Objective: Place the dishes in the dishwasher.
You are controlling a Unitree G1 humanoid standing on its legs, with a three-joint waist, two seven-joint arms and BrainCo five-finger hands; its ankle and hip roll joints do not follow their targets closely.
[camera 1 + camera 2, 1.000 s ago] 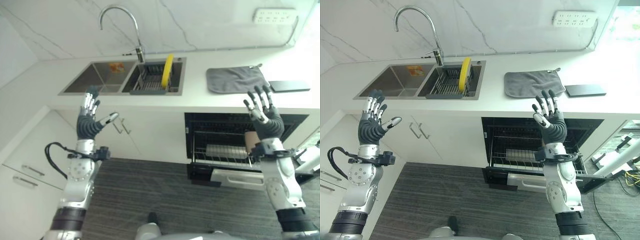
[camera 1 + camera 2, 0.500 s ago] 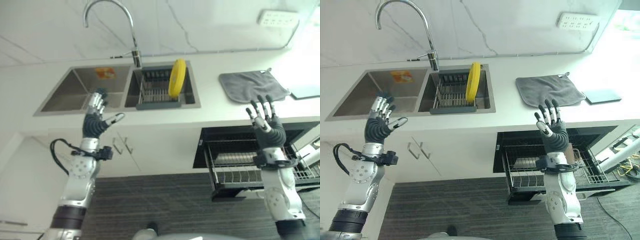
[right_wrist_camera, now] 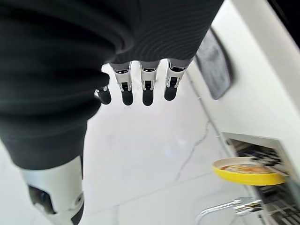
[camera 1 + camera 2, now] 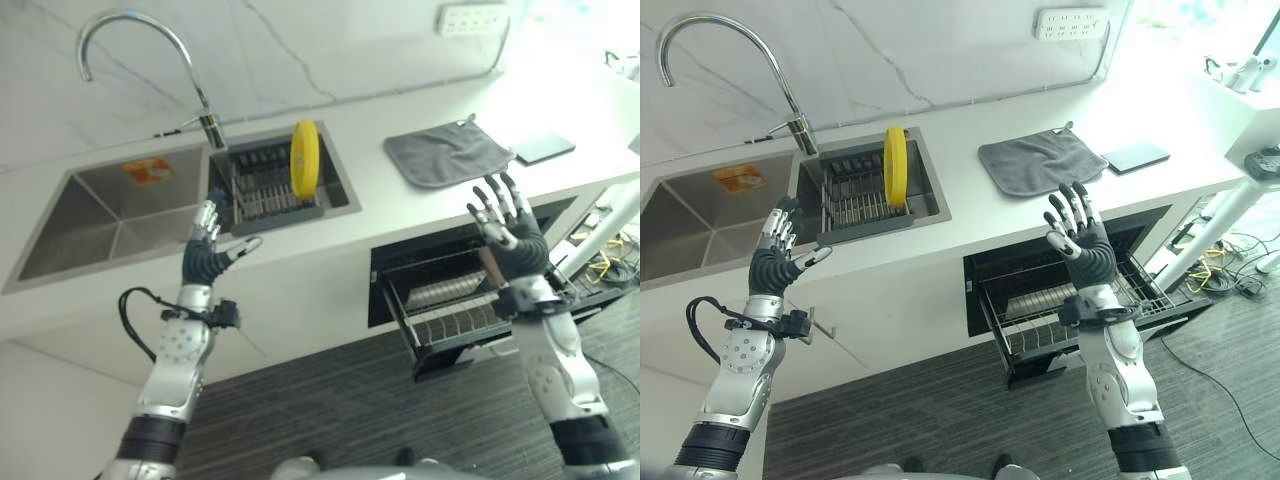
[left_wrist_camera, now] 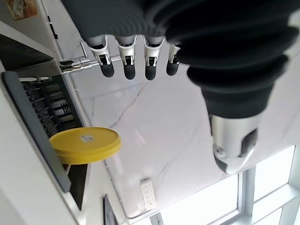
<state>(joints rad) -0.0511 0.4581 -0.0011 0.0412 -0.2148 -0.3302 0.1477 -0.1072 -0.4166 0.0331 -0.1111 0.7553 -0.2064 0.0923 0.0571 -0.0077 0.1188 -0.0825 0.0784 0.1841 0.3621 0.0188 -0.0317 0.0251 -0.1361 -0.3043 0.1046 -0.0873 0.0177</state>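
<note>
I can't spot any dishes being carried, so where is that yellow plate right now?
The yellow plate stands on edge in the dish rack inside the sink's right basin, just right of the tap, beyond the left hand.

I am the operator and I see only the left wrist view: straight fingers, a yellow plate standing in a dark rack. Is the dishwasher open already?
Observer: Yes. The dishwasher under the counter is open, with its wire rack pulled out.
Operator: Is the right hand holding any dish?
Observer: No. The right hand is open and holds nothing, raised in front of the dishwasher.
Operator: Where is my left hand compared with the yellow plate?
Observer: The left hand is open, raised in front of the counter's edge, below the sink; the yellow plate stands on edge in the drying rack beyond it, untouched.
Operator: Anything else on the counter?
Observer: A grey cloth lies flat, right of the sink.
</note>
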